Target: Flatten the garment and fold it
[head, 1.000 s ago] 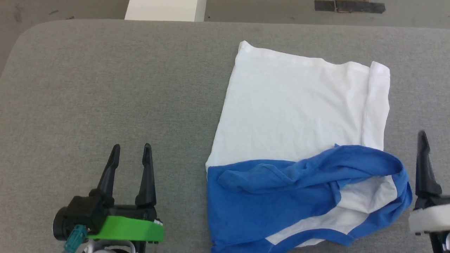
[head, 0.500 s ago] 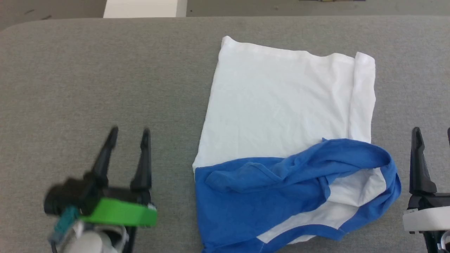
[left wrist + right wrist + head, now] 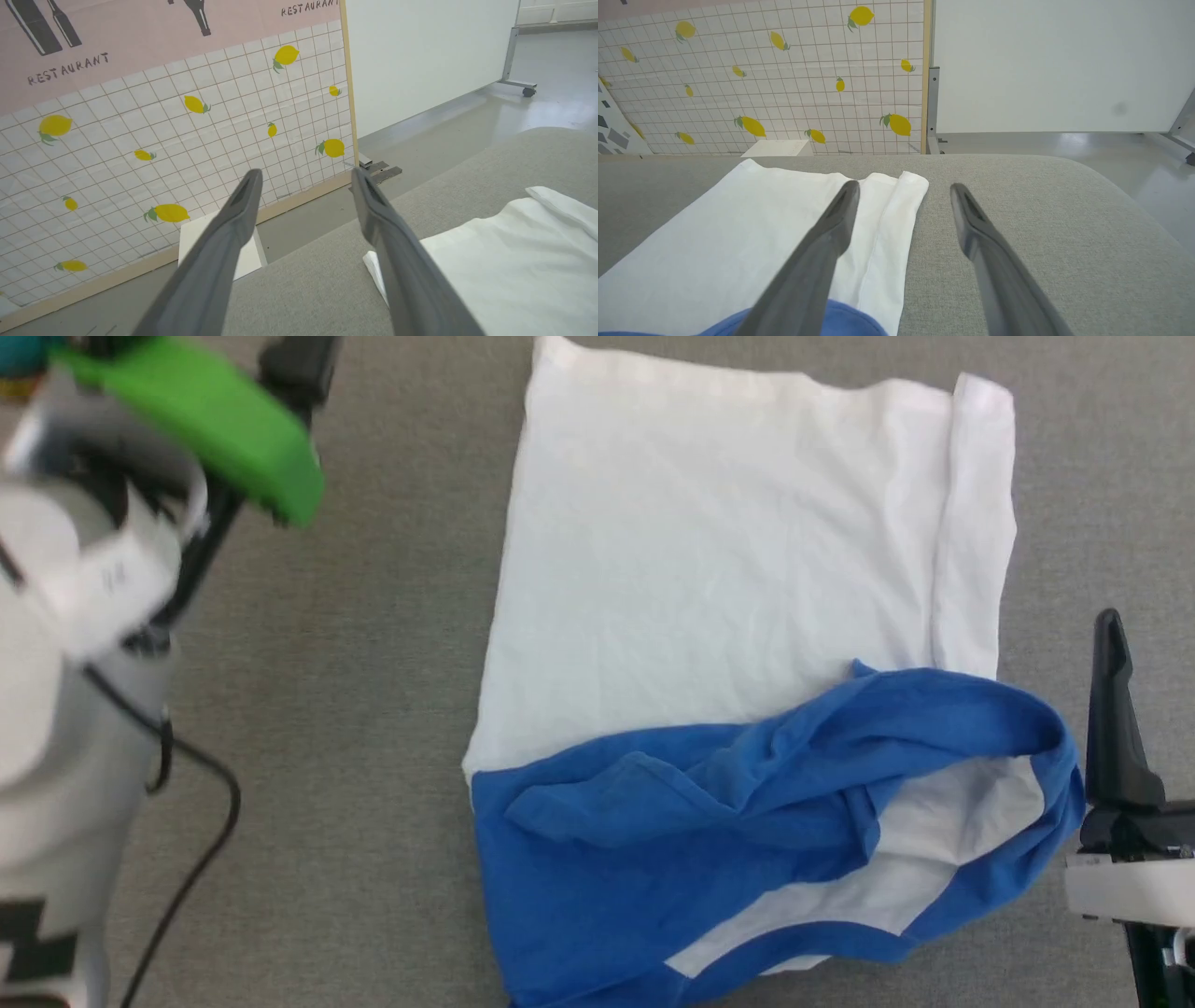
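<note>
White tee w/ royal-blue sleeves (image 3: pixel 728 579) is lying rumpled on grey fabric tabletop (image 3: pixel 355 709), left gripper (image 3: pixel 306 175) hovering near its far-left corner, right gripper (image 3: pixel 903 186) just beside its right edge, both gaping wide & empty; imo it's looking light n floppy, so I'm eyeing the bunched blue shoulder corners.

Grey fabric-covered table (image 3: pixel 355 709), lemon-print grid panel (image 3: pixel 163 130) behind, white wheeled partition (image 3: pixel 420 56), glossy pale grey floor (image 3: pixel 467 130)

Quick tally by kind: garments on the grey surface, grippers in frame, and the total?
garment: 1
grippers: 2, the left gripper and the right gripper
total: 3
</note>
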You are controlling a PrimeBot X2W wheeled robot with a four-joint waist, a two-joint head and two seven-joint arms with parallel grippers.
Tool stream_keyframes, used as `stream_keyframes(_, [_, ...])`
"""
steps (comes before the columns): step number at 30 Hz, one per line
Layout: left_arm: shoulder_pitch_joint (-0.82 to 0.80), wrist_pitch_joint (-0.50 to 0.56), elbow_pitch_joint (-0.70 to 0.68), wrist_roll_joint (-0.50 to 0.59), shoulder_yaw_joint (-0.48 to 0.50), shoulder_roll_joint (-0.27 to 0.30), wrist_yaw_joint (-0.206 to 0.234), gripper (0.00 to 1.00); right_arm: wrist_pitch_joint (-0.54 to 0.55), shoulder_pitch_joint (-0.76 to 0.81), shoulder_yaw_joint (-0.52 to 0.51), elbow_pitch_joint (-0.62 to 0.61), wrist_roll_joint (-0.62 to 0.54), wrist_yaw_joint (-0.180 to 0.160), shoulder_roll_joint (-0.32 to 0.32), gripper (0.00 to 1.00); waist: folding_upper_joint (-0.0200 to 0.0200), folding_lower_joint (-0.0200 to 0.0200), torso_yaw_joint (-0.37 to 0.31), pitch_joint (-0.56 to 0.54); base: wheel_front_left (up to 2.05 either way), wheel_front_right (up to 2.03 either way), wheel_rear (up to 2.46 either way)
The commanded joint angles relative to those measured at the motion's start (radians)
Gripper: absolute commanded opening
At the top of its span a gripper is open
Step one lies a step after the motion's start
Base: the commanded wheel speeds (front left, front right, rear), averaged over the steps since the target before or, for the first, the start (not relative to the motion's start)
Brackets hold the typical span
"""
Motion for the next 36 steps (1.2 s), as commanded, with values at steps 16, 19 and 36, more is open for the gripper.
stream_keyframes(16, [-0.278,0.192,0.233,-0.184,-0.278,0.073,-0.016,1.00,-0.066,-0.081,0.038,0.040,0.056,-0.002,0.001,1.00,0.0000,0.0000,-0.155,0.254,0.00,0.00,0.00])
stream_keyframes(19, [-0.280,0.194,0.271,-0.194,-0.276,0.082,-0.016,1.00,-0.075,-0.088,0.044,0.053,0.063,-0.002,0.001,1.00,0.0000,0.0000,-0.170,0.271,0.00,0.00,0.00])
stream_keyframes(36, [-0.268,0.169,0.354,-0.230,-0.301,0.114,0.005,0.00,-0.078,-0.149,0.016,0.093,0.037,-0.002,0.001,1.00,0.0000,0.0000,-0.142,0.235,0.00,0.00,0.00])
